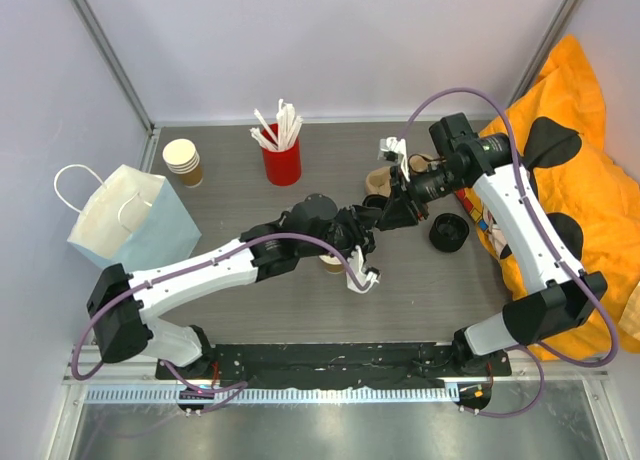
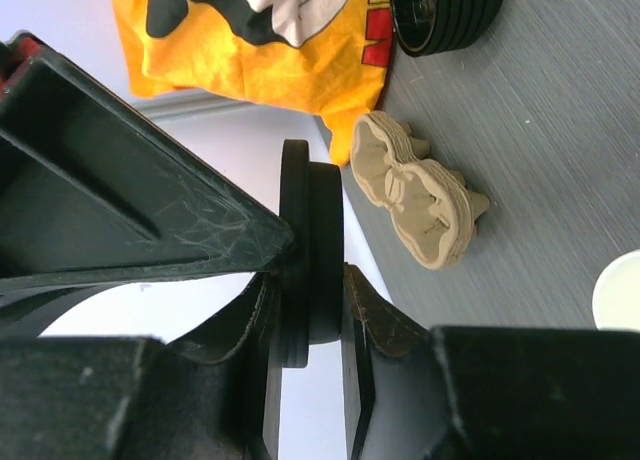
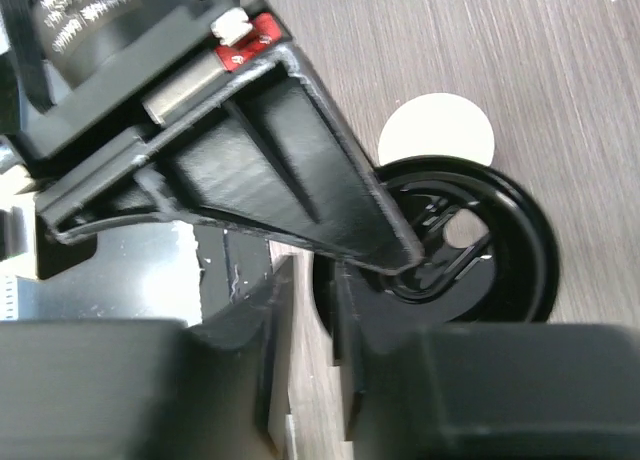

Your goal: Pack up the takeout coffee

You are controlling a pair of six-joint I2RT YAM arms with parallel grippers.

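Observation:
The tan paper cup [image 1: 330, 263] stands open on the table under my left forearm. Its white inside shows in the right wrist view [image 3: 437, 130] and at the edge of the left wrist view [image 2: 622, 290]. My left gripper [image 1: 378, 223] [image 2: 310, 320] is shut on a black lid [image 2: 312, 242], pinched flat between its pads above the table. The same lid [image 3: 470, 245] faces the right wrist camera. My right gripper [image 1: 402, 205] [image 3: 310, 320] meets the left one at the lid; its jaws stand a little apart with table showing between them, at the lid's edge.
A stack of black lids [image 1: 448, 232] and moulded cup carriers [image 2: 415, 195] lie right of centre. A red cup of white sticks [image 1: 281, 152] and a stack of tan cups [image 1: 183, 163] stand at the back. A pale paper bag [image 1: 130, 220] is at left, an orange cloth [image 1: 565, 170] at right.

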